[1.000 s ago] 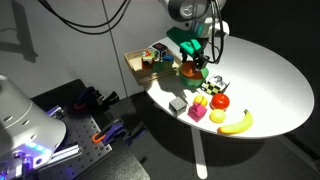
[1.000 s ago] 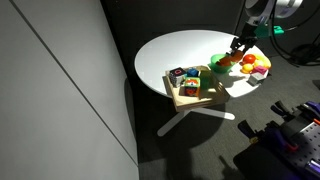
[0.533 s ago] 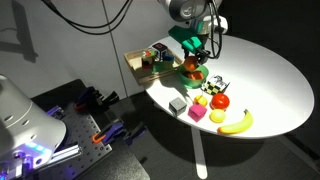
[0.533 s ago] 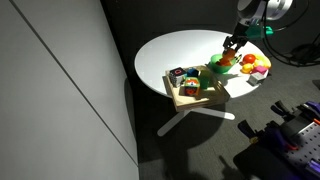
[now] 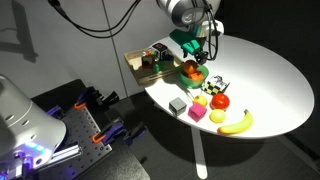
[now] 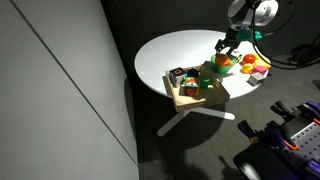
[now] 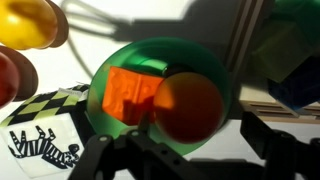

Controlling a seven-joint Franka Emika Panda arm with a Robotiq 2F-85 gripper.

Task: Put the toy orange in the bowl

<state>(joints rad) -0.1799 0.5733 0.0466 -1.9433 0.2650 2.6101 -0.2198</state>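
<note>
- Task looks basically done: orange [image 7: 188, 108] lies inside the bowl [image 7: 215, 58], at about 4 o'clock from the bowl's centre in the wrist view.
- Gripper [image 7: 185, 157] is released: jaws spread wide, one dark finger either side of the orange at the bottom of the wrist view, neither touching it as far as I can tell.
- In an exterior view the gripper [image 5: 203, 56] hangs just above the bowl [image 5: 193, 74], at its 1 o'clock.
- Left to do, my guess: lift the arm clear, nothing more.
- Bowl contents: the orange plus an orange block [image 7: 128, 95] at 9 o'clock, the two touching or nearly so. Nothing else seen in it.
- Tray [image 5: 143, 60] sits on the counter [image 5: 270, 80] at 10 o'clock of the bowl, close to it. It holds several small mixed toys, too small to sort.
- Outside the bowl: yellow fruit [image 7: 30, 22] at 10 o'clock and red fruit [image 7: 14, 75] at 9 o'clock in the wrist view. Banana [image 5: 237, 122] lies loose on the counter, well apart at 4 o'clock.
</note>
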